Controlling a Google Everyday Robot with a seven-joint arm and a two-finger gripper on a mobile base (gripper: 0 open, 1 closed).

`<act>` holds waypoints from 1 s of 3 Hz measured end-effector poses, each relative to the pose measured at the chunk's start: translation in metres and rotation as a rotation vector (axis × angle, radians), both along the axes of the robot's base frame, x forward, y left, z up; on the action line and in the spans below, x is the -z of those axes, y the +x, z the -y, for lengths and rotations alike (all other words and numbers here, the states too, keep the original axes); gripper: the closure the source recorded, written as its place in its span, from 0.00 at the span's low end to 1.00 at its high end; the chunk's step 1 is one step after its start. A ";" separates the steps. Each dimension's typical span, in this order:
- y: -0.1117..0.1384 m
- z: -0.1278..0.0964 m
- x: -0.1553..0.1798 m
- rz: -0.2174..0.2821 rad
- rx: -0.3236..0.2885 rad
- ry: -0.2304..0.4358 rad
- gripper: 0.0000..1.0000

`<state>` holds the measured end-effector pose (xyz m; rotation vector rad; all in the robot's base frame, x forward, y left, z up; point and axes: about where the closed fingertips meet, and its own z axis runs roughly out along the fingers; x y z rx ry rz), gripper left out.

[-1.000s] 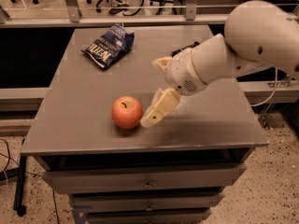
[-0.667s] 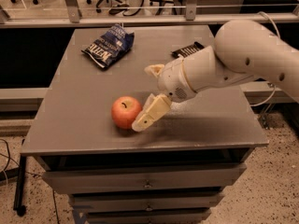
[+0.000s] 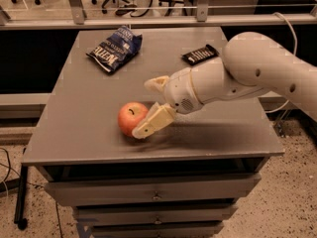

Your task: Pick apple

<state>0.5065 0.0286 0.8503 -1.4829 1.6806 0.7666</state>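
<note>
The gripper (image 3: 144,108) sat low over the grey table (image 3: 74,128), its two fingers spread apart. The near finger (image 3: 154,121) lay against the right side of the apple (image 3: 131,117), while the far finger stood clear behind it. The apple rested on the table near the front edge. Farther back lay a blue chip bag (image 3: 115,47) and a dark wrapped bar (image 3: 199,54).

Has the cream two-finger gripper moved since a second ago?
Yes. The gripper, open, has slid left over the grey table, away from the black wrapped bar, closing on the round red-orange apple, which has stayed put.
</note>
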 end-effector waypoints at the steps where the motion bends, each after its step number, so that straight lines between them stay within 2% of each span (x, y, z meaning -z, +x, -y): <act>1: -0.006 -0.008 -0.003 -0.021 -0.005 0.035 0.40; 3: -0.021 -0.010 -0.007 -0.061 0.015 0.078 0.87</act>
